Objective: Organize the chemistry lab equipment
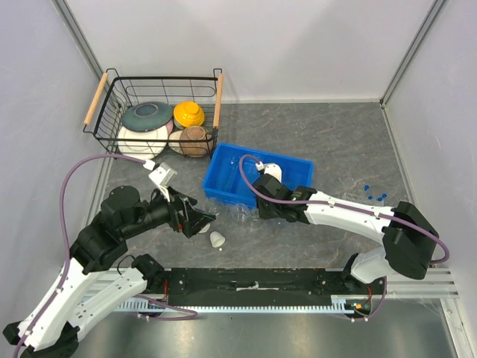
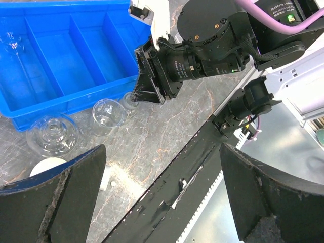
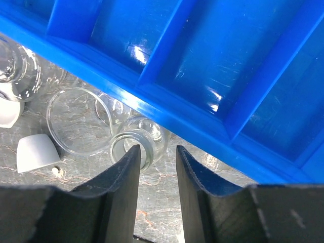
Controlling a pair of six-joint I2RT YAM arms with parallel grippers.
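Observation:
Several clear glass pieces lie on the table against the blue bin's [image 1: 223,153] front wall [image 3: 167,109]. In the right wrist view a small glass jar [image 3: 152,132] stands upright, with a wide glass beaker [image 3: 76,119] and a clear flask [image 3: 20,71] to its left. My right gripper [image 3: 157,149] is narrowly open. Its left finger covers the jar's mouth and the rim's right side shows in the gap, unclamped. A white cup [image 1: 217,239] lies nearby, also in the right wrist view [image 3: 34,152]. My left gripper [image 2: 162,149] is wide open and empty above the table.
The bin [image 2: 66,55] has divided compartments; a glass piece [image 2: 12,45] lies in one. A black wire basket [image 1: 112,86] of coloured bowls stands at the back left. Small blue caps [image 1: 376,195] lie at the right. The black rail [image 2: 182,177] runs along the near edge.

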